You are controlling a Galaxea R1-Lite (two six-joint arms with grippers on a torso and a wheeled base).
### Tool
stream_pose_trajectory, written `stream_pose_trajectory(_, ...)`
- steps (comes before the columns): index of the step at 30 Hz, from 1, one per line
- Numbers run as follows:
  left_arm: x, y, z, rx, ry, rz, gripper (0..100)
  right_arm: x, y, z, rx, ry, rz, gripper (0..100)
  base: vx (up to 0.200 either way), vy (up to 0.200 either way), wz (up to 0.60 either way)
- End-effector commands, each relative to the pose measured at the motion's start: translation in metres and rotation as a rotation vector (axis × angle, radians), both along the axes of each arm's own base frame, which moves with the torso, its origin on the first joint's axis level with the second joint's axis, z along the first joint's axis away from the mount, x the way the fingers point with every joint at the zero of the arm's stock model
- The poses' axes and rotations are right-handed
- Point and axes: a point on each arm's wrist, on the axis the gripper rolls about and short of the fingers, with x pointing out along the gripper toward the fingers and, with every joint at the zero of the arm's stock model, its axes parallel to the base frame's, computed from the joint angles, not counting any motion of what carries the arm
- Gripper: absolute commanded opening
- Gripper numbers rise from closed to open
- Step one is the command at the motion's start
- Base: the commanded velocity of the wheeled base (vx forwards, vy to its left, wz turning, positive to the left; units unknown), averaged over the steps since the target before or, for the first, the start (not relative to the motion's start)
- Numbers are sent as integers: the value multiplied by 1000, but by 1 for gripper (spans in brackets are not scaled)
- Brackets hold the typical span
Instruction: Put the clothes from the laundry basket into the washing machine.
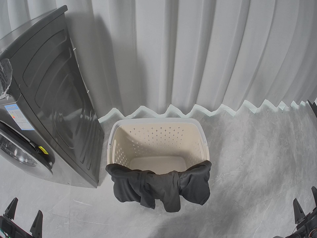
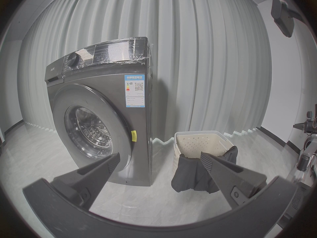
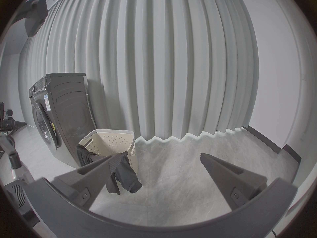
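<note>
A cream laundry basket (image 1: 158, 123) stands on the floor ahead of me, and a dark grey garment (image 1: 161, 185) hangs over its near rim. The basket (image 2: 201, 139) and garment (image 2: 193, 176) also appear in the left wrist view, and again as basket (image 3: 109, 141) and garment (image 3: 123, 174) in the right wrist view. A grey front-loading washing machine (image 1: 49, 99) stands left of the basket with its round door (image 2: 89, 133) shut. My left gripper (image 1: 23, 215) is low at the near left, open and holding nothing. My right gripper (image 1: 305, 202) is low at the near right, open too.
A pleated white curtain (image 1: 185, 50) hangs behind the basket and machine down to the floor. Bare grey floor (image 1: 264, 156) spreads to the right of the basket and in front of it. A dark baseboard (image 3: 270, 142) runs along the right wall.
</note>
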Motion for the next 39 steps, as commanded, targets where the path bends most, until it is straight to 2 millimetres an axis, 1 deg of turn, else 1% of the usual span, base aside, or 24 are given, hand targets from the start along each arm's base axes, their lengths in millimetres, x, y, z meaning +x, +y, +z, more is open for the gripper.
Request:
stream_pose_trajectory(1, 0, 0, -5, 1, -1, 0, 100, 0, 0, -5, 0, 1, 0, 100, 0, 0, 0)
stream_pose_trajectory(5, 0, 0, -5, 1, -3, 0, 100, 0, 0, -5, 0, 1, 0, 100, 0, 0, 0)
stream_pose_trajectory(11, 0, 0, -5, 1, -3, 0, 100, 0, 0, -5, 0, 1, 0, 100, 0, -200, 0)
stream_pose_trajectory(23, 0, 0, -5, 1, -1, 0, 100, 0, 0, -5, 0, 1, 0, 100, 0, 0, 0)
stream_pose_trajectory(32, 0, 0, -5, -1, -1, 0, 100, 0, 0, -5, 0, 1, 0, 100, 200, 0, 0)
stream_pose_trajectory(39, 0, 0, -5, 1, -3, 0, 100, 0, 0, -5, 0, 1, 0, 100, 0, 0, 0)
